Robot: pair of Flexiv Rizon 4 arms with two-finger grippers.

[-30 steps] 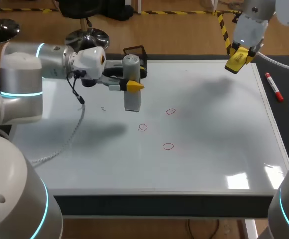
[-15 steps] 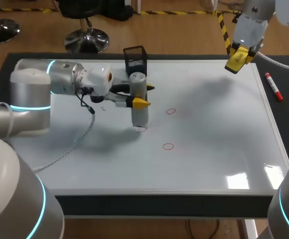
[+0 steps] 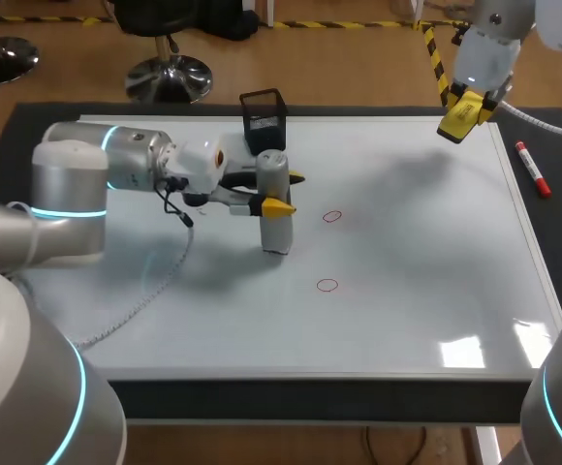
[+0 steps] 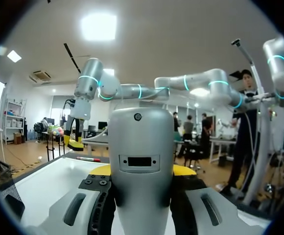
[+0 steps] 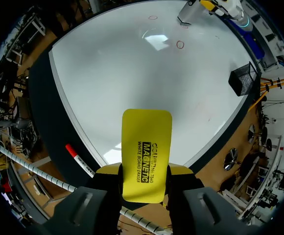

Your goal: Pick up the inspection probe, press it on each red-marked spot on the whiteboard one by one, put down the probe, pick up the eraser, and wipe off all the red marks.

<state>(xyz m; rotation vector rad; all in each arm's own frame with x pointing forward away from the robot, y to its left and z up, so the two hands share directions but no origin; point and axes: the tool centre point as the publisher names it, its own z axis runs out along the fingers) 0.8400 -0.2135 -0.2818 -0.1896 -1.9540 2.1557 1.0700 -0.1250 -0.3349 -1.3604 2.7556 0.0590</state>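
Grey probe (image 3: 274, 208) well inside whiteboard (image 3: 407, 291) edges

Head camera looks down on the whole whiteboard (image 3: 407, 320) from above and behind. Left wrist camera sits low, close behind the probe (image 4: 141, 147). Right wrist camera overlooks the same whiteboard from high above its far right corner.

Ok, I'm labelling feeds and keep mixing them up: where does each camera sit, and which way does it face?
Head view: fixed above and behind, looking down on the whiteboard; left gripper and right gripper show.
Left wrist view: on that wrist, facing across the board; its gripper shut on the probe.
Right wrist view: on that wrist, facing down at the board; its gripper shut on the eraser.
Shared: all three show the probe.
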